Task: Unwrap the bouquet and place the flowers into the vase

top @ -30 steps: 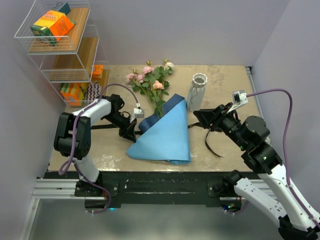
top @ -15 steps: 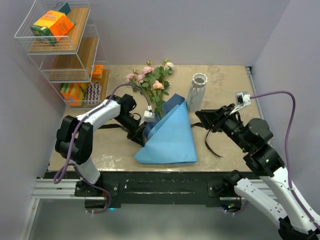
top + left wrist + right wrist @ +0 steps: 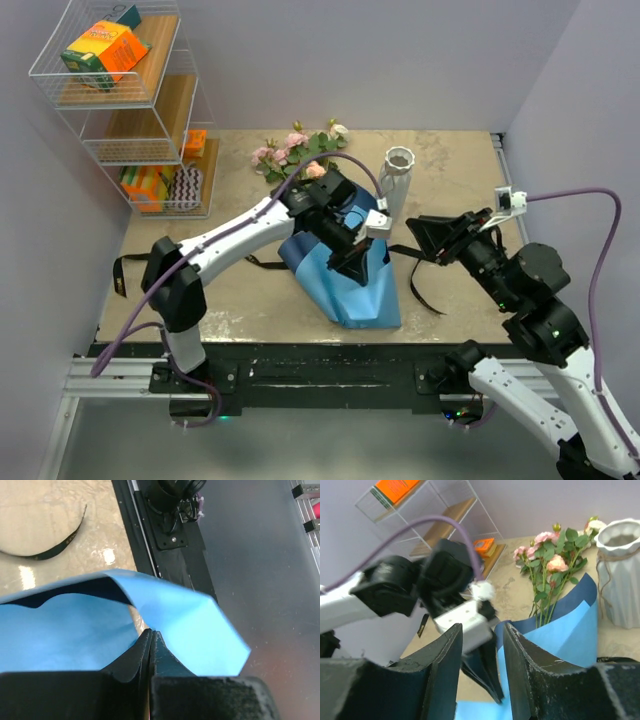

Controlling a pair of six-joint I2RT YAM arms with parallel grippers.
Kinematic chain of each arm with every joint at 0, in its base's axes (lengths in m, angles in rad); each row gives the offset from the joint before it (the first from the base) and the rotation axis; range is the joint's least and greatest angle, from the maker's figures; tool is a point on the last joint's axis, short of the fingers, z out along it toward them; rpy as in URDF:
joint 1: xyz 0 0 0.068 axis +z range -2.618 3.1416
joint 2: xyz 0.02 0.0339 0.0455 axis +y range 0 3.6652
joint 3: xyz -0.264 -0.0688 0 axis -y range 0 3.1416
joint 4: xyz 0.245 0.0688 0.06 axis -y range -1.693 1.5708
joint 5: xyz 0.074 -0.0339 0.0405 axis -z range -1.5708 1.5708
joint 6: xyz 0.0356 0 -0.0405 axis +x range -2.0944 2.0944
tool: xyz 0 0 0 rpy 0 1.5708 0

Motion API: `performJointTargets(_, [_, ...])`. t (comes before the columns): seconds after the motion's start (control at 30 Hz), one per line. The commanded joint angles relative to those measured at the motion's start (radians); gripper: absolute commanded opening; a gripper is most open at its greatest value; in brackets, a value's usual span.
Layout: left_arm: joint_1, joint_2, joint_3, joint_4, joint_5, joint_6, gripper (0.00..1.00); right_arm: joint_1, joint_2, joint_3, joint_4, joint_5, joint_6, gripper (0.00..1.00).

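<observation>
The bouquet's blue paper [image 3: 365, 290] is partly lifted and folded over at the table's middle. My left gripper [image 3: 357, 275] is shut on its edge; in the left wrist view the closed fingertips [image 3: 150, 633] pinch the blue sheet [image 3: 190, 630]. The flowers [image 3: 298, 152], pink and peach roses with green leaves, lie at the back with their stems on the paper, partly hidden by my left arm. The white ribbed vase [image 3: 396, 180] stands upright just right of them. My right gripper [image 3: 415, 230] hovers open and empty to the right of the paper. The right wrist view shows the flowers [image 3: 555, 555] and vase [image 3: 622, 575].
A black ribbon [image 3: 418, 288] lies loose on the table right of the paper, and another strip [image 3: 128, 268] lies at the left edge. A white wire shelf [image 3: 120, 100] with boxes stands at the back left. The table's front edge [image 3: 300, 345] runs close to the paper.
My left gripper has swept right across the table, dragging the blue paper's edge with it and folding the sheet over. My right gripper has drawn back slightly to the right.
</observation>
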Motion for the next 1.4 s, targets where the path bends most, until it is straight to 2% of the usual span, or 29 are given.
performJointTargets(0.0, [-0.082, 0.104, 0.101, 0.132, -0.022, -0.198, 0.00, -0.004, -0.017, 0.094, -0.046, 0.080, -0.035, 0.44])
performJointTargets(0.13, [-0.154, 0.217, 0.281, 0.163, -0.092, -0.288, 0.00, -0.004, -0.017, 0.160, -0.086, 0.143, -0.064, 0.45])
performJointTargets(0.2, [-0.174, 0.268, 0.374, 0.172, -0.120, -0.320, 0.01, -0.004, -0.009, 0.184, -0.104, 0.163, -0.073, 0.51])
performJointTargets(0.23, [-0.177, 0.286, 0.419, 0.166, -0.141, -0.321, 0.35, -0.004, -0.009, 0.203, -0.117, 0.169, -0.076, 0.53])
performJointTargets(0.27, [-0.179, 0.291, 0.430, 0.164, -0.152, -0.326, 0.53, -0.004, -0.011, 0.210, -0.121, 0.178, -0.076, 0.56])
performJointTargets(0.3, [-0.179, 0.291, 0.434, 0.163, -0.175, -0.328, 0.66, -0.005, -0.011, 0.217, -0.124, 0.182, -0.079, 0.57])
performJointTargets(0.33, [-0.177, 0.276, 0.417, 0.164, -0.190, -0.328, 0.86, -0.004, -0.013, 0.226, -0.130, 0.183, -0.082, 0.57])
performJointTargets(0.4, [-0.150, 0.244, 0.373, 0.189, -0.221, -0.326, 0.98, -0.004, -0.011, 0.233, -0.138, 0.186, -0.087, 0.58])
performJointTargets(0.47, [-0.115, 0.175, 0.265, 0.229, -0.247, -0.358, 0.99, -0.004, -0.006, 0.246, -0.147, 0.185, -0.099, 0.58])
performJointTargets(0.53, [-0.049, 0.118, 0.166, 0.255, -0.331, -0.363, 0.99, -0.004, 0.003, 0.261, -0.155, 0.186, -0.113, 0.58])
performJointTargets(0.7, [0.095, 0.050, -0.072, 0.321, -0.449, -0.358, 0.99, -0.004, 0.020, 0.261, -0.134, 0.151, -0.122, 0.58])
performJointTargets(0.83, [0.140, 0.016, -0.224, 0.407, -0.499, -0.358, 0.99, -0.002, 0.023, 0.224, -0.095, 0.123, -0.116, 0.58])
performJointTargets(1.13, [0.214, 0.018, -0.315, 0.513, -0.641, -0.349, 0.99, -0.004, 0.024, 0.178, -0.060, 0.079, -0.098, 0.56])
performJointTargets(1.3, [0.243, 0.035, -0.335, 0.540, -0.648, -0.341, 0.99, -0.004, 0.014, 0.140, -0.040, 0.062, -0.085, 0.56])
performJointTargets(1.37, [0.243, 0.047, -0.335, 0.519, -0.610, -0.331, 0.99, -0.004, 0.012, 0.132, -0.037, 0.063, -0.082, 0.55])
